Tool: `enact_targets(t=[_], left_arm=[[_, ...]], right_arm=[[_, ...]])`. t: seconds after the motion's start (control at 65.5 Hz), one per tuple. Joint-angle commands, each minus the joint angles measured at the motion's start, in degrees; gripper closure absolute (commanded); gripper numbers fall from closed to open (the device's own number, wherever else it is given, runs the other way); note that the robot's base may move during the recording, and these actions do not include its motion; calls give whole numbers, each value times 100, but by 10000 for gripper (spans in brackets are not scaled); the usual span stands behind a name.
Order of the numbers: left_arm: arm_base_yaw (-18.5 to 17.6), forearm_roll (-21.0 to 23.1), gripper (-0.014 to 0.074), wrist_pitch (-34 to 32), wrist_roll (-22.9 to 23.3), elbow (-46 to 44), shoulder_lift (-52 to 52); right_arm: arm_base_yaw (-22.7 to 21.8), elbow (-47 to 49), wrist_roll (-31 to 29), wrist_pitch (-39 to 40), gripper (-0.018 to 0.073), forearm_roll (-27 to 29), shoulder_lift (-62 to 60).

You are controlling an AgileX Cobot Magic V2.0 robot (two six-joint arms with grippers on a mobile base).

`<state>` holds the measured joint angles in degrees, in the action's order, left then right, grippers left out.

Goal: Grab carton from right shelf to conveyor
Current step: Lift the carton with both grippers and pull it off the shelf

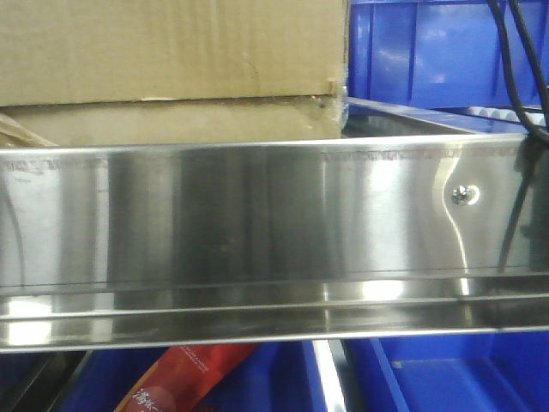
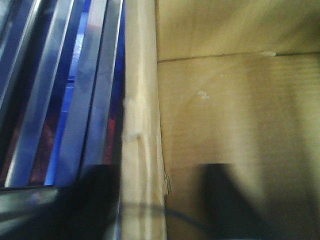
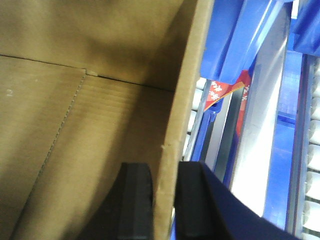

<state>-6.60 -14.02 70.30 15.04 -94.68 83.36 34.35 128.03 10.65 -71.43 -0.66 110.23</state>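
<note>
From where I stand the carton (image 1: 171,51) sits on the shelf, at the left behind the shelf's front rail (image 1: 257,215), and no conveyor is in sight. The right gripper (image 3: 165,200) has its jaws pinched tight on the carton's right wall, one finger inside and one outside. The left gripper (image 2: 162,170) straddles the left wall, but the view is blurred and the inner finger looks a little off the cardboard, so I cannot tell whether it has clamped. That is my worry: if only one side truly holds, the box may swing or slip on the lift, and a thin wall carrying the whole weight could buckle or tear at its creased edge. The bright rail stands right in front, so a low pull would likely catch the carton's bottom on it. A blue bin (image 1: 429,51) sits just beside the carton on the right, black cables (image 1: 515,60) hang near it and might snag, and a red packet (image 1: 193,378) lies below.
</note>
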Motion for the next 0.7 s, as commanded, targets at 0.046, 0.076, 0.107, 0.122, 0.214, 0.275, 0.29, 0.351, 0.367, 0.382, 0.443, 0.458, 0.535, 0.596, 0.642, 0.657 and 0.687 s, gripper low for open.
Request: enact_targets(t=[0.046,0.076,0.107,0.122,0.214,0.275,0.29,0.351,0.367,0.382,0.443,0.458,0.535,0.596,0.642,0.657,0.687], left_arm=[[17,108,606,-34,9,-42,-12],[17,108,600,-34,9,-42,-12],[17,115,606,-34,9,-42,-12],[17,115,608,-34,9,-42,-12],[17,186,614,-34,9,-76,-51],[17,329,614,-34,9,-172,-115],[17,361,614,-34,9,-188,-118],[17,523,614,-34,9,-366,-188],[2,553,614,-34,9,-437,-223],[-11,586,614,-34,9,-484,-242],[-41,676,614,-34,9,-678,-316],[-67,676,614,-34,9,-732,-331],[-183,699,614,-34,9,-999,-390],[-312,699,614,-34,9,-1163,-417],[-449,703,614,-34,25,-1223,-457],[-491,703,614,-34,25,-1224,-473],[-582,703,614,-34,40,-1224,-488]], right_arm=[[9,52,-4,147,624,2,-52],[9,52,-4,147,624,2,-77],[9,52,-4,147,624,2,-98],[9,52,-4,147,624,2,-112],[9,52,-4,147,624,-89,-268],[9,52,-4,147,624,-167,-413],[9,52,-4,147,624,-207,-449],[9,52,-4,147,624,-356,-649],[9,52,-4,147,624,-385,-720],[9,52,-4,147,624,-386,-744],[9,52,-4,147,624,-415,-967],[9,52,-4,147,624,-425,-1019],[9,28,-4,147,624,-501,-1265],[9,-65,-4,147,624,-649,-1459],[9,-185,-4,147,624,-726,-1634],[9,-236,-4,147,624,-739,-1688],[9,-354,-4,147,624,-796,-1795]])
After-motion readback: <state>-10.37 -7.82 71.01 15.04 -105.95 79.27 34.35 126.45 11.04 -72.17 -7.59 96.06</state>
